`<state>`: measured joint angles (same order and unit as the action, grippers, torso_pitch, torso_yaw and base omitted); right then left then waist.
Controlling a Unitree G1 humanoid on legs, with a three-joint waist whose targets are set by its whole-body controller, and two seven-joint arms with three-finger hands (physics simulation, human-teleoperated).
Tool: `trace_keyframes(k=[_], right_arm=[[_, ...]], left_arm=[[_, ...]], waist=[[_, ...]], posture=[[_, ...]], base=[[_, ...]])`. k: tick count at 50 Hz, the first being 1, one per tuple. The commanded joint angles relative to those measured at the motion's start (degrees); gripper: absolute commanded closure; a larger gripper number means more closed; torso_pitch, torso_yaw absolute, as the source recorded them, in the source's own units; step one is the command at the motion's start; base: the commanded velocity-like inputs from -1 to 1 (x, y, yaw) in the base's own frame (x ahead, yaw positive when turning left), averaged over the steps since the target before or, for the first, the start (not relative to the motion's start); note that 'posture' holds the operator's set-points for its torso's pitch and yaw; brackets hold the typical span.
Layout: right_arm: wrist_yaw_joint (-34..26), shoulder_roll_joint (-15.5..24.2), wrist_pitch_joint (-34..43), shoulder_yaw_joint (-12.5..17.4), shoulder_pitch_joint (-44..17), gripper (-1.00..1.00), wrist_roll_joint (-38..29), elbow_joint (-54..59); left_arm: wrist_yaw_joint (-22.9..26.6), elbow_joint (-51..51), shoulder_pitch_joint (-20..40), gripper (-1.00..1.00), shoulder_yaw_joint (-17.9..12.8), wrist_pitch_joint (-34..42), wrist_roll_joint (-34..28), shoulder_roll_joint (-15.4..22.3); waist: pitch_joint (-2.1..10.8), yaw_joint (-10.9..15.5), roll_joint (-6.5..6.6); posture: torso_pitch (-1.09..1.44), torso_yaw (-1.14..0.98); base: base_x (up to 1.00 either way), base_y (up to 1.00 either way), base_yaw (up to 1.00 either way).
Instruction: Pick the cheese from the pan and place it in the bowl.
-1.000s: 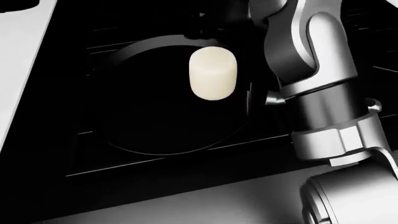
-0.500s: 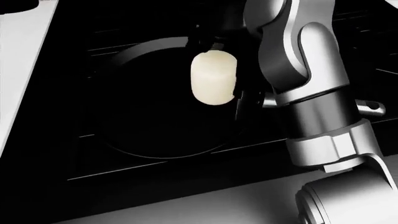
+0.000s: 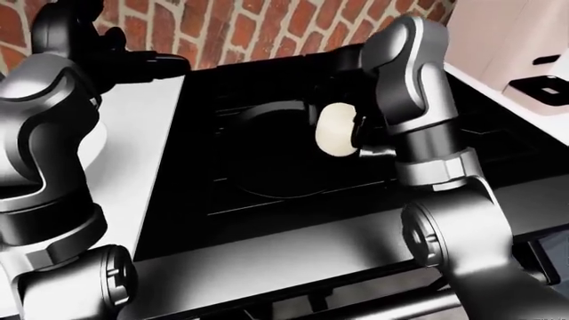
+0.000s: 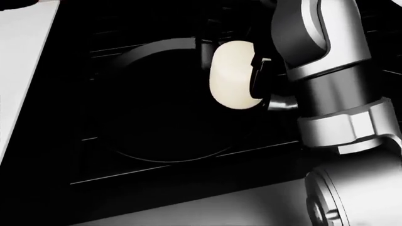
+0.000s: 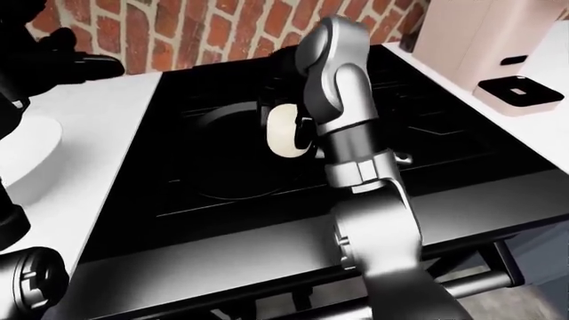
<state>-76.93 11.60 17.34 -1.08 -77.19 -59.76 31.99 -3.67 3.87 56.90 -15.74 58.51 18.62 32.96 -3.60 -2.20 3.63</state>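
The pale, rounded cheese [image 4: 232,75] hangs a little above the black pan [image 4: 157,117], near its right rim. My right hand [image 4: 233,61] is shut on it, with dark fingers [image 4: 258,70] pressed against its sides. The pan sits on the black stove [image 3: 267,220]. A white bowl [image 5: 31,143] rests on the white counter at the left of the right-eye view, partly cut off by my left arm. My left hand [image 3: 147,65] hovers over that counter near the brick wall, its fingers stretched out and empty.
A brick wall [image 3: 258,27] runs along the top. A beige appliance [image 3: 511,30] and a black pad [image 3: 544,83] stand on the counter to the right of the stove. The white counter [image 3: 151,153] lies left of the stove.
The cheese has risen off the pan floor and shifted slightly right, looking larger in the head view. My right forearm rose with it.
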Motion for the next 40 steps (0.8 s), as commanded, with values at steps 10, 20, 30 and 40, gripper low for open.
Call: trace_keyframes(k=[10, 20, 30, 40], right_arm=[[2.4, 2.3, 0.7, 1.4, -8.6, 1.00, 2.5, 1.1], [6.8, 4.9, -1.9, 1.4, -14.5, 1.00, 4.7, 7.7], [7.4, 4.9, -2.4, 1.0, -13.6, 1.00, 5.1, 7.9], [7.0, 4.9, -2.4, 0.9, -13.0, 1.00, 5.1, 7.7]], left_arm=[[1.3, -0.7, 3.3, -1.00, -1.0, -2.3, -0.5, 3.8], [2.7, -2.5, 6.4, -1.00, 0.0, -2.1, -2.2, 4.8], [2.9, -1.2, 6.0, -1.00, -0.4, -1.3, -2.6, 4.0], [2.9, -0.3, 6.2, -1.00, -0.5, -0.6, -2.5, 3.9]], waist=[[1.64, -0.1, 0.24], [1.33, 0.1, 0.17], [1.38, 0.2, 0.11], [3.45, 1.5, -2.27]], posture=[[0.00, 0.00], [0.00, 0.00], [0.00, 0.00], [0.00, 0.00]], base=[[0.00, 0.00, 0.00], [0.00, 0.00, 0.00], [0.00, 0.00, 0.00], [0.00, 0.27, 0.00]])
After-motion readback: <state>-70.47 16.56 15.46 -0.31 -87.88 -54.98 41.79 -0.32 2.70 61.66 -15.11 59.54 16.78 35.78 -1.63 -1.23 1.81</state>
